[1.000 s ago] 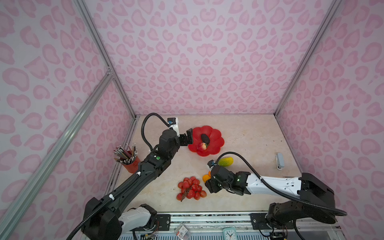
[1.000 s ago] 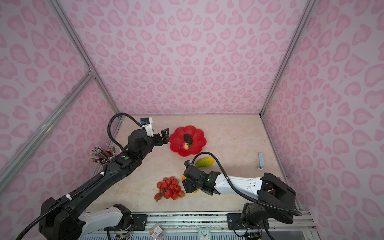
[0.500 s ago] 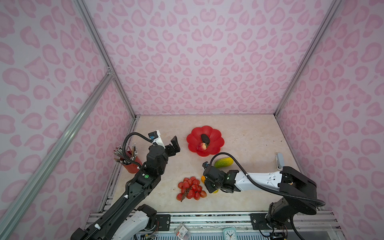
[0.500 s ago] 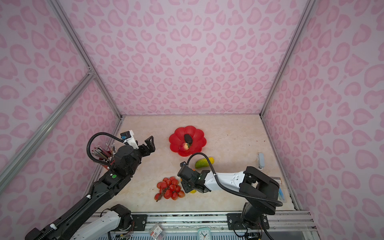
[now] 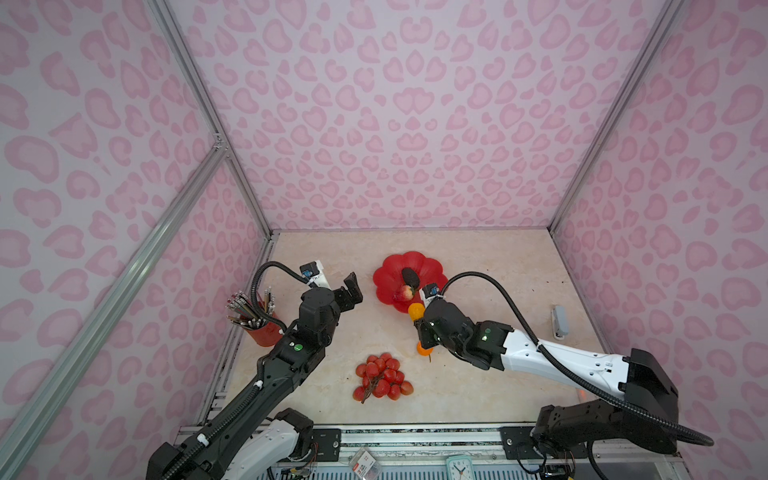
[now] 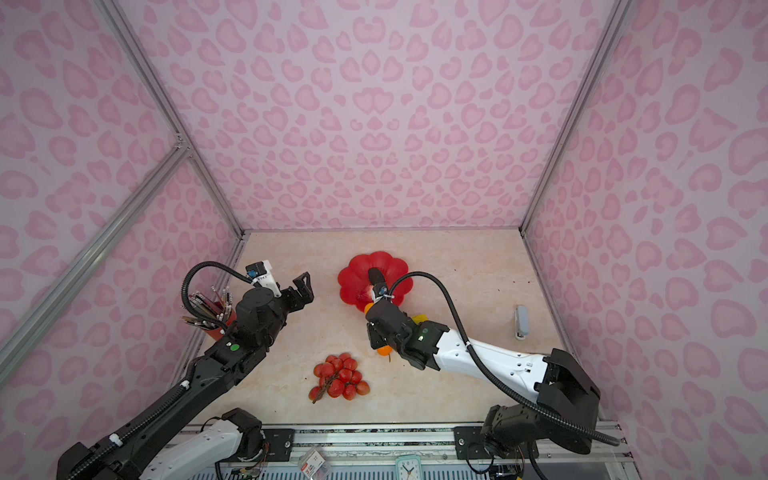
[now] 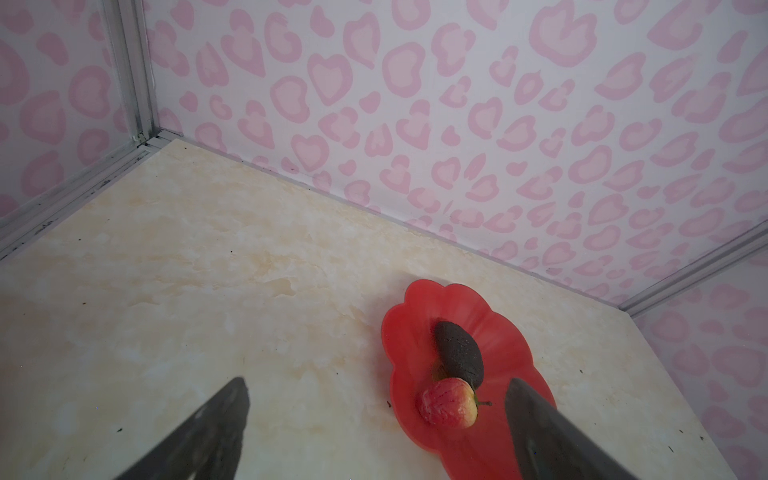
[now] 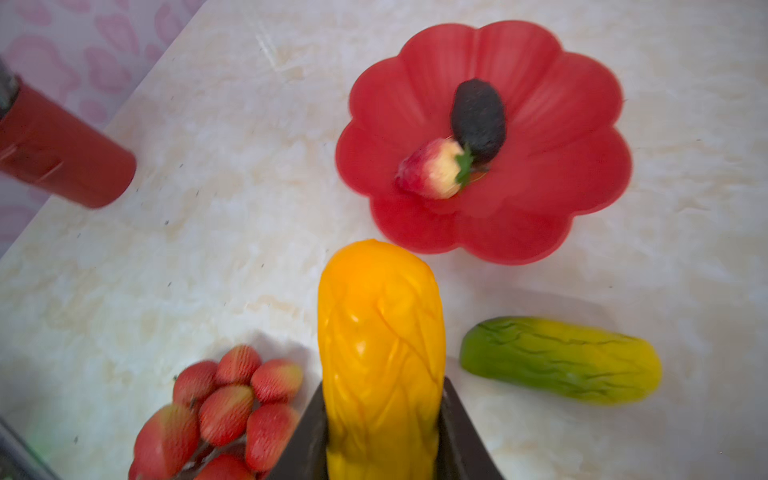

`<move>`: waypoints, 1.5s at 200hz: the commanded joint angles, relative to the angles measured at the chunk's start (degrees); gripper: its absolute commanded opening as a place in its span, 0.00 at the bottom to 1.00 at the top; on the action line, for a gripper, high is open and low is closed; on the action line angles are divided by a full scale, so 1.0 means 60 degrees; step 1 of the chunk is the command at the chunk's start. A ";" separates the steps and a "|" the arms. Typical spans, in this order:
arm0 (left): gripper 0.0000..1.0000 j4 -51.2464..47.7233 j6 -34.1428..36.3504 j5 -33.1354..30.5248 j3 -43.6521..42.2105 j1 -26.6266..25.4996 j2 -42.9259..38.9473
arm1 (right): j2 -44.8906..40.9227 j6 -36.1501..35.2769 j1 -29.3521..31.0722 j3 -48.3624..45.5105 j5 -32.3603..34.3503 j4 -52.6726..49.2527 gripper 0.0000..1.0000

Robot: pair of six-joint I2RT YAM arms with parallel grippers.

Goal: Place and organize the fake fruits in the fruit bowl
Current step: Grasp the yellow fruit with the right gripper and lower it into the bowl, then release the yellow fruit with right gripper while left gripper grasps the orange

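Observation:
The red scalloped fruit bowl [image 5: 432, 270] [image 8: 540, 104] holds the dark avocado [image 5: 410, 275] [image 7: 459, 353] and the pink-red strawberry [image 5: 403, 294] [image 8: 432, 170]. My right gripper [image 5: 419, 323] [image 8: 384, 390] is shut on the yellow-orange oblong fruit [image 8: 380, 324], whose tip [image 5: 415, 311] hangs at the bowl's near rim. Beside it, the green-yellow fruit [image 8: 561, 359] lies on the table. The small orange [image 5: 424, 350] sits under the right wrist. The red grape bunch [image 5: 382, 376] lies nearer the front. My left gripper [image 5: 353, 287] [image 7: 374, 395] is open and empty, left of the bowl.
A red pencil cup [image 5: 264, 330] stands at the left wall, close to my left arm. A grey stapler [image 5: 560, 321] lies near the right wall. The pink patterned walls close in the marble table [image 5: 478, 257] on three sides.
My right gripper has shut on the yellow-orange fruit and carried it from beside the orange up to the bowl's near rim. The left gripper has drawn back from the bowl, still open.

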 commanded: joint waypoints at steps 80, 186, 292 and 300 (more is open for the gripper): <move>0.97 -0.0407 -0.0077 0.1298 -0.0248 0.0011 -0.0714 | 0.4957 -0.1029 -0.3316 0.4085 -0.1631 0.0797 0.32; 1.00 -0.0603 0.0328 0.3983 -0.0356 -0.0004 -0.0446 | 0.6745 0.0033 -0.3708 0.5585 -0.1886 0.0432 0.63; 0.93 -0.1476 0.1613 0.5209 0.0795 -0.1718 0.1787 | -0.0238 0.0138 -0.3908 -0.0544 -0.0171 0.4509 0.95; 0.92 -0.1514 0.1677 0.5147 0.0801 -0.1938 0.1973 | -0.0803 0.0320 -0.4096 -0.1033 -0.0159 0.4639 0.96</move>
